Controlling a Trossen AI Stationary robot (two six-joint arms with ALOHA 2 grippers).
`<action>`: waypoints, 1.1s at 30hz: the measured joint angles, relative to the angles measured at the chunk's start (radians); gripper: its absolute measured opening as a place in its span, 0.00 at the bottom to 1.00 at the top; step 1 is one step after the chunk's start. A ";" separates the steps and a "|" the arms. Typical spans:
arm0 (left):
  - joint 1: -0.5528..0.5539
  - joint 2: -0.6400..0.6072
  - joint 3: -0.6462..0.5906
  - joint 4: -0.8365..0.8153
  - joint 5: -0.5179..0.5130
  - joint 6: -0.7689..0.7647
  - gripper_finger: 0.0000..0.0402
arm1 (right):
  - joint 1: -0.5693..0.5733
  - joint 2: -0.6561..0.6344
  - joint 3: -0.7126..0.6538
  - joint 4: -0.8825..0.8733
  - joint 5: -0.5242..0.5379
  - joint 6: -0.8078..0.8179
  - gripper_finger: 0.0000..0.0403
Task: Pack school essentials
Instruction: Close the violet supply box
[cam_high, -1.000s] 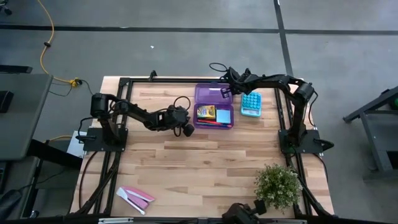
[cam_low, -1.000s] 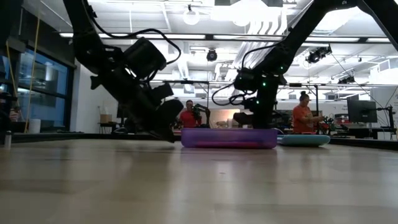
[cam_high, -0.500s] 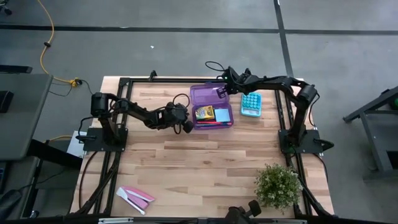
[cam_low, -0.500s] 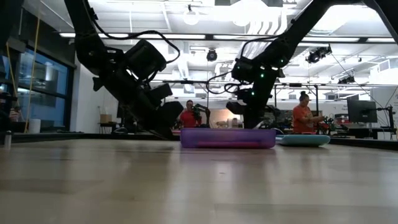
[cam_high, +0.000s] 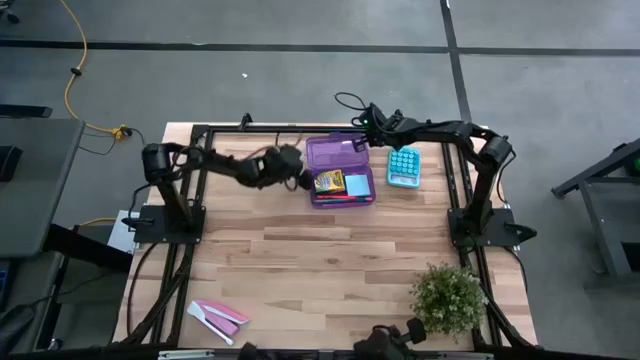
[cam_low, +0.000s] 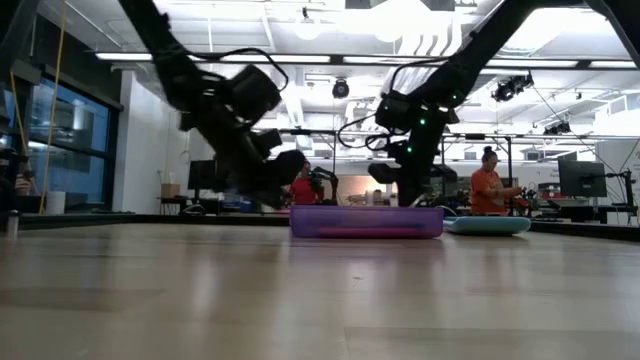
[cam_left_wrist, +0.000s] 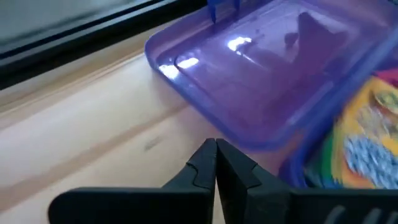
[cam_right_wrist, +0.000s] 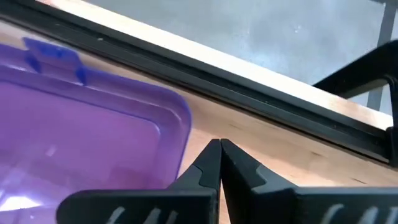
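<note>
Purple plastic case (cam_high: 341, 170) lies open mid-table, lid folded back, so the crayon box (cam_high: 331, 181) and pens (cam_high: 343, 198) sit packed in its tray | left gripper (cam_high: 303, 180) fingers pressed together, empty, at the case's left edge, likely to steady or close it | right gripper (cam_high: 362, 145) likewise closed, empty, at the lid's far corner.

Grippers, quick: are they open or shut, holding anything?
Left gripper: shut, empty, by the purple box.
Right gripper: shut, empty.
</note>
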 joint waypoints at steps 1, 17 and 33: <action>0.016 0.010 0.035 -0.041 0.028 -0.001 0.00 | -0.005 0.001 0.000 -0.001 -0.007 0.005 0.00; 0.163 0.070 0.186 -0.283 0.170 -0.078 0.00 | -0.042 0.074 0.001 0.028 -0.030 0.033 0.00; 0.153 0.162 0.315 -0.353 0.254 -0.110 0.00 | -0.036 0.078 0.001 0.058 -0.127 0.035 0.00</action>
